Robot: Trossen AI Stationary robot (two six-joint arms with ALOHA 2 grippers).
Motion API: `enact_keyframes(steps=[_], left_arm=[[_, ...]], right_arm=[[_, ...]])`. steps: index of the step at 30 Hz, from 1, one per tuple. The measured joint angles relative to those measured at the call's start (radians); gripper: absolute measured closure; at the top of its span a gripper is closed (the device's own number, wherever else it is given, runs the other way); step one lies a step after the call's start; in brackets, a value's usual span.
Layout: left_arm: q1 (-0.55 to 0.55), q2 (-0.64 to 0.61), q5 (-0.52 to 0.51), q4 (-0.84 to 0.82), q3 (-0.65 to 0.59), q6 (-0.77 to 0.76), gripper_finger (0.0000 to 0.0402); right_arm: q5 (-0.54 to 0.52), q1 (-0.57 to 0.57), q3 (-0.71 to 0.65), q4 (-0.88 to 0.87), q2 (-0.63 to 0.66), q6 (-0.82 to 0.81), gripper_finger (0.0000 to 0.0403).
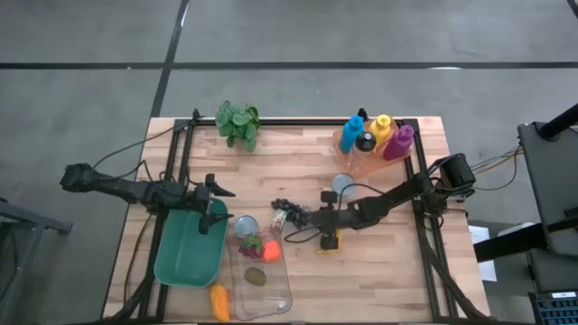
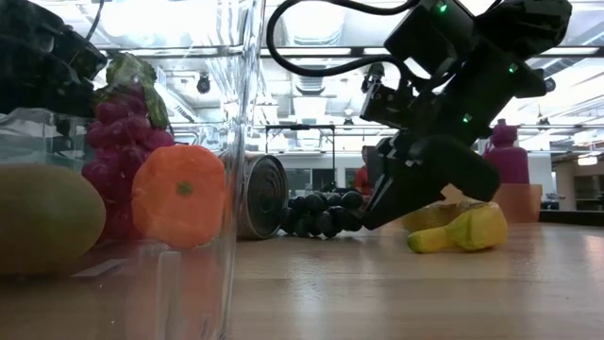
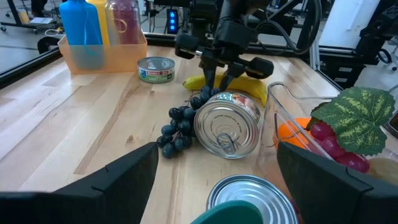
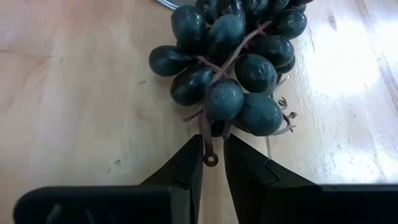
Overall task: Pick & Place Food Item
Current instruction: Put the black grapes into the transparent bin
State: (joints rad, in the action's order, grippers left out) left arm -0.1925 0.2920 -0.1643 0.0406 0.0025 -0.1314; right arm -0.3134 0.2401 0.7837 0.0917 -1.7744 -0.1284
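The bunch of dark grapes [image 4: 233, 68] lies on the worktop [image 1: 388, 271] beside a tin can [image 3: 227, 124] lying on its side. The right claw [image 4: 213, 163] sits low at the bunch's stem end — its fingers nearly closed, astride the thin stem. The left claw [image 1: 213, 204] (fingers spread wide) hovers over the green bin [image 1: 185, 257], holding nothing.

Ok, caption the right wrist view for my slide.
Right gripper straddles the stem of the dark grape bunch lying on the wooden table.
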Motion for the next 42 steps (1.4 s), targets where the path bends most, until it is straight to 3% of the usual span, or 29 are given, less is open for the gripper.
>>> enact_keyframes(steps=[24,31,42], left_arm=[[0.0,0.0,0.0,0.0,0.0,0.0,0.0066],[0.0,0.0,0.0,0.0,0.0,0.0,0.0066],[0.0,0.0,0.0,0.0,0.0,0.0,0.0066]], right_arm=[[-0.001,0.0,0.0,0.005,0.0,-0.027,0.0345],[-0.001,0.0,0.0,0.012,0.0,-0.029,0.0388],[-0.001,0.0,0.0,0.015,0.0,-0.029,0.0385]])
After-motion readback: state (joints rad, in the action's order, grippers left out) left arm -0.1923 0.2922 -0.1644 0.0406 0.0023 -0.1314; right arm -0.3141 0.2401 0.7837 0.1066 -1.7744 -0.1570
